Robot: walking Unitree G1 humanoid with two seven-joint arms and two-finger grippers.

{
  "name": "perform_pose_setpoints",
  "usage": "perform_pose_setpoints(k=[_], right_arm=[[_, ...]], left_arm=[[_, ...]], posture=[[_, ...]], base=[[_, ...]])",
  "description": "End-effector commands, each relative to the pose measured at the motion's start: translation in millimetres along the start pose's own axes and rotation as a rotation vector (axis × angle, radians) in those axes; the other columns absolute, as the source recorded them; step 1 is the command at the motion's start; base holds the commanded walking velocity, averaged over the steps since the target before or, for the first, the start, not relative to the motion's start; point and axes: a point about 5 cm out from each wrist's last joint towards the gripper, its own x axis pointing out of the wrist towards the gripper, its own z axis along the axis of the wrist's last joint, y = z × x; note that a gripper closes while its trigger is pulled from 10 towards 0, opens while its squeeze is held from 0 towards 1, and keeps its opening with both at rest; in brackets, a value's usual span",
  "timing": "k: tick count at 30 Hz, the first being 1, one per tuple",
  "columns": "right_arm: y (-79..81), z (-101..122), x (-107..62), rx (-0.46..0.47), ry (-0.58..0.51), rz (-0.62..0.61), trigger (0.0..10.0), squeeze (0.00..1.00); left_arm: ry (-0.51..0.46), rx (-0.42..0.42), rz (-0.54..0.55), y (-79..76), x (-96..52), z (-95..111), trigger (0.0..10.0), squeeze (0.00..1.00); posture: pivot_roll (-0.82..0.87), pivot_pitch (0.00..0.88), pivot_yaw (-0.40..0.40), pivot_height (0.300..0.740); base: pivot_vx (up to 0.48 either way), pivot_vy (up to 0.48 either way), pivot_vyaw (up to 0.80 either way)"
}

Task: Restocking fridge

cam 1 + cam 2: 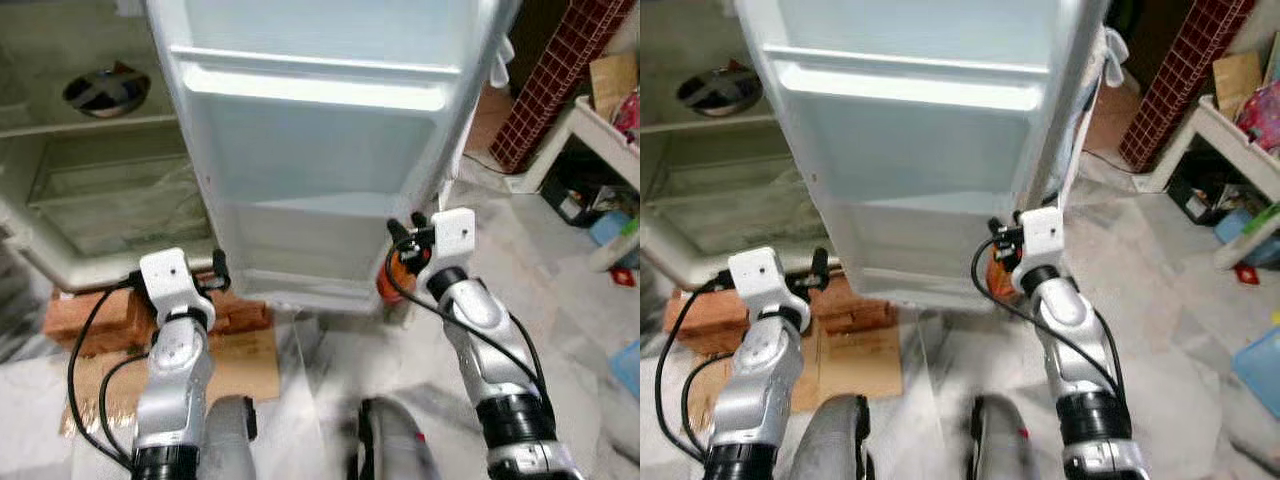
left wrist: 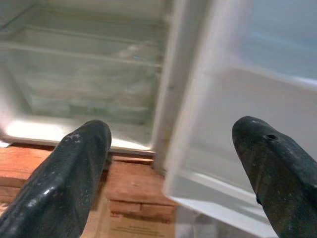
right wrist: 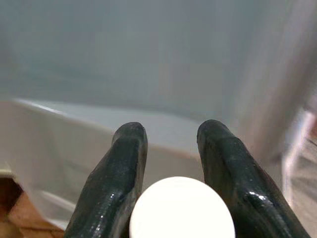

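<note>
One fridge (image 1: 330, 150), two pincers (image 1: 217, 270) (image 1: 405, 240), one bottle (image 1: 392, 278)

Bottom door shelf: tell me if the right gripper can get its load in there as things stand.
Probably yes. The right gripper, shut on an orange item with a white cap, sits right before the bottom door shelf, with nothing seen between them. The shelf looks empty.

An orange bottle (image 1: 391, 277) with a white cap (image 3: 181, 207) is held beside the open fridge door's (image 1: 320, 150) lowest shelf (image 1: 300, 285).
</note>
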Motion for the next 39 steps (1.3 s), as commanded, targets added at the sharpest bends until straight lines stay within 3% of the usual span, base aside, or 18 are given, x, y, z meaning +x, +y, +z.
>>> perform_pose_setpoints(k=[1,16,29,39], right_arm=[[10.8,9.2,5.1,-0.005,-0.042,0.048,10.0,0.00],[12.0,10.9,6.0,0.000,-0.059,0.060,10.0,0.00],[13.2,11.9,6.6,0.004,-0.067,0.067,10.0,0.00],[13.8,12.8,6.4,0.002,-0.073,0.071,10.0,0.00]], left_arm=[[0.015,0.000,0.028,6.7,-1.1,-3.3,10.0,0.00],[0.021,0.004,0.026,6.4,0.0,-4.1,10.0,0.00],[0.013,0.010,0.023,5.8,0.7,-2.9,10.0,0.00],[-0.002,0.008,0.013,5.6,0.2,-1.5,10.0,0.00]], posture=[[0.02,0.086,-0.025,0.640],[0.03,0.077,-0.026,0.640],[0.03,0.075,-0.026,0.555],[0.03,0.078,-0.028,0.555]], base=[[0.000,0.000,0.00],[0.000,0.000,0.00],[0.000,0.000,0.00],[0.107,0.000,0.00]])
